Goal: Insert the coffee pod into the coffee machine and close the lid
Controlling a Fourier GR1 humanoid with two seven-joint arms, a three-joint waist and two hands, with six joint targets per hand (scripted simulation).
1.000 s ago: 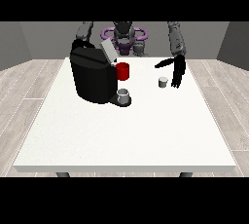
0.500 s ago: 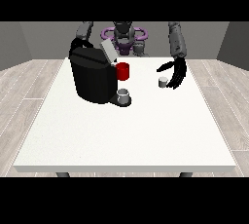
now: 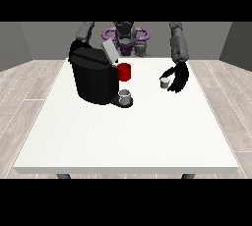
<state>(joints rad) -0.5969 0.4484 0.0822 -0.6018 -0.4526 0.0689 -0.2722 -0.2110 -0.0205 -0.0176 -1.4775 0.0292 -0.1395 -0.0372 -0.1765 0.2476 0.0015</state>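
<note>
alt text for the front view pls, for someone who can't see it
A black hand at the view's right curls beside a small grey coffee pod on a white table. At the left stands a black coffee machine, its lid up, a red part at its front and a grey cup below.

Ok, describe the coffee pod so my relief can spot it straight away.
Start at the big black coffee machine on the white table. Look toward the view's right, past the red part on the machine's front. The coffee pod is the small grey cup standing alone by the black hand, unlike the grey cup under the machine.
</note>
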